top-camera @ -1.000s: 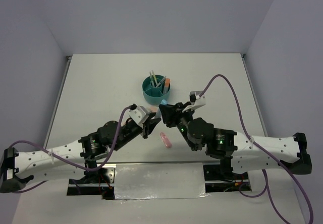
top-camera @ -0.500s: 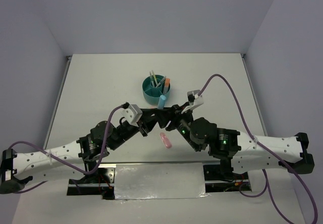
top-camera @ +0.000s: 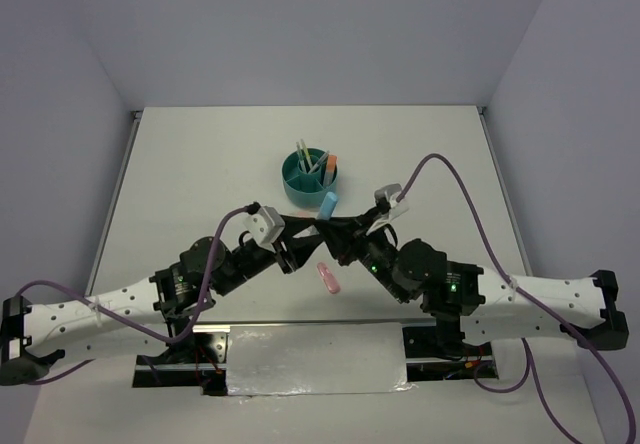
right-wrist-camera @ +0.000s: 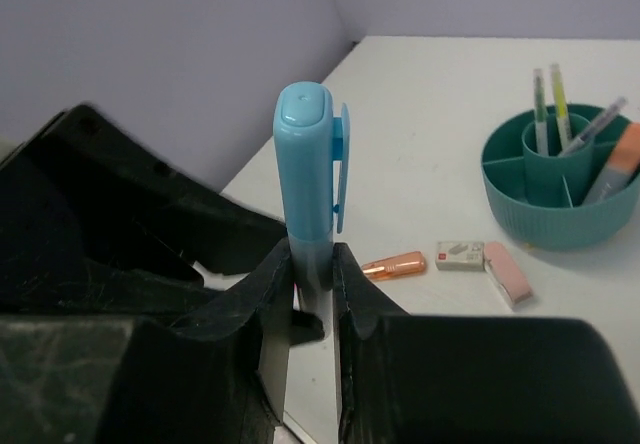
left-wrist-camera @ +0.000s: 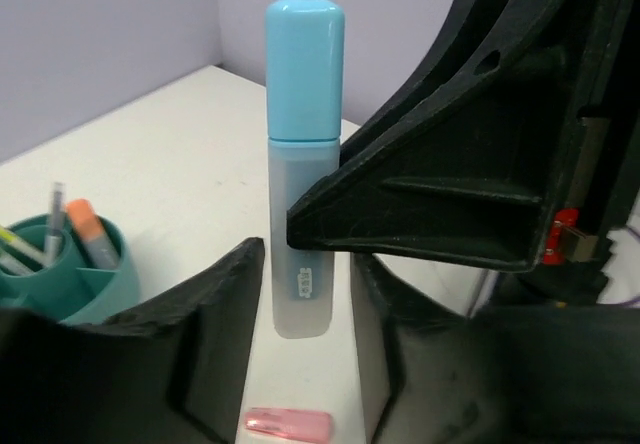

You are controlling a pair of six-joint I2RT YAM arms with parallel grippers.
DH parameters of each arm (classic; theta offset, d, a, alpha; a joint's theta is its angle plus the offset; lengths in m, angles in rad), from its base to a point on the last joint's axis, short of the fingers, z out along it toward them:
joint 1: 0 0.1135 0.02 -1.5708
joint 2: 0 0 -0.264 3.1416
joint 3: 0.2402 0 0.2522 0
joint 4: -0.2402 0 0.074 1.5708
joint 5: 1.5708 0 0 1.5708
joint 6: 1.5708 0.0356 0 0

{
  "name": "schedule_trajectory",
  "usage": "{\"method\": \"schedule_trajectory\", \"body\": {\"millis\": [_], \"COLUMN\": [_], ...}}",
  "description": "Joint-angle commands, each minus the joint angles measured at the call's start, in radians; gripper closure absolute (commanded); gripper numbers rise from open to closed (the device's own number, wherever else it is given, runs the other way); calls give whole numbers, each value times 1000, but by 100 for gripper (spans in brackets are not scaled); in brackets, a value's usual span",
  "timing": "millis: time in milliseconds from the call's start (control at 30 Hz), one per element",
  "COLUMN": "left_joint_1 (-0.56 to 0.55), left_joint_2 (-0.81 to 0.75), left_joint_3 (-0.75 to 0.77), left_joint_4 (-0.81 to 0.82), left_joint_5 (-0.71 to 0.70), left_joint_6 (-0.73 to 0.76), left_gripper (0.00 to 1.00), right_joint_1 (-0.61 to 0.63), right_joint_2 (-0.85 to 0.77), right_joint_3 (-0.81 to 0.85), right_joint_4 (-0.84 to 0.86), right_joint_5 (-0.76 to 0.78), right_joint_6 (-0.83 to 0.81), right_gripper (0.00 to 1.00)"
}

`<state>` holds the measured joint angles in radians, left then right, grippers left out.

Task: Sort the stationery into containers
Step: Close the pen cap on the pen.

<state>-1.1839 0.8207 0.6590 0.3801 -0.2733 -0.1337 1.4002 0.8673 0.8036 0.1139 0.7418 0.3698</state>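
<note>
A light blue highlighter stands upright, pinched at its clear lower barrel by my right gripper, which is shut on it. It also shows in the left wrist view and in the top view. My left gripper is open, its jaws either side of the highlighter's lower end with small gaps. Both grippers meet just in front of the round teal organizer, which holds several pens and an orange marker.
A pink highlighter lies on the table under the grippers, and also shows in the left wrist view. An orange cap, a small white box and a pink eraser lie near the organizer.
The two grippers have drawn together in front of the organizer. The blue highlighter now stands between them, shifted slightly right and lifted with the right gripper.
</note>
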Motion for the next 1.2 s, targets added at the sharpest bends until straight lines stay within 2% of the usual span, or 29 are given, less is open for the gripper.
{"method": "schedule_trajectory", "body": {"millis": [0,100,133,167,200,300,333,367,433,600,667,767,933,1067,1167], "left_joint_1": [-2,-2,-2,-2,-2,-2,-2,-2,-2,-2,0,0,7,12,15], "left_joint_2": [-18,-35,-43,-49,-54,-87,-101,-109,-112,-28,23,75,112,103,89], "left_joint_3": [56,62,68,86,100,172,195,243,299,522,589,646,648,581,535], "left_joint_4": [31,-10,-50,-78,-108,-242,-274,-334,-377,-564,-596,-673,-731,-696,-656], "left_joint_5": [100,149,158,164,169,210,230,247,211,36,22,29,129,190,241], "left_joint_6": [-49,-66,-70,-73,-75,-78,-76,-76,-98,-213,-248,-274,-287,-310,-322], "left_gripper": [46,28,16,12,7,1,1,1,1,1,1,1,11,13,21], "right_joint_1": [-18,-88,-139,-168,-203,-322,-348,-401,-443,-464,-464,-490,-518,-529,-547], "right_joint_2": [-60,-125,-152,-160,-168,-188,-188,-186,-174,-64,-45,-31,-13,-33,-42], "right_joint_3": [-58,-93,-99,-98,-93,-84,-80,-75,-55,-3,3,12,66,75,74], "right_joint_4": [122,121,100,78,54,-28,-64,-80,-112,-187,-178,-149,-204,-214,-212], "right_joint_5": [-185,-319,-365,-412,-549,-724,-869,-951,-1184,-1456,-1543,-1645,-1684,-1670,-1665], "right_joint_6": [-135,-160,-167,-170,-184,-203,-224,-233,-244,-267,-259,-238,-258,-259,-253], "right_gripper": [100,100,100,100,100,100,100,100,100,100,100,100,100,100,100]}}
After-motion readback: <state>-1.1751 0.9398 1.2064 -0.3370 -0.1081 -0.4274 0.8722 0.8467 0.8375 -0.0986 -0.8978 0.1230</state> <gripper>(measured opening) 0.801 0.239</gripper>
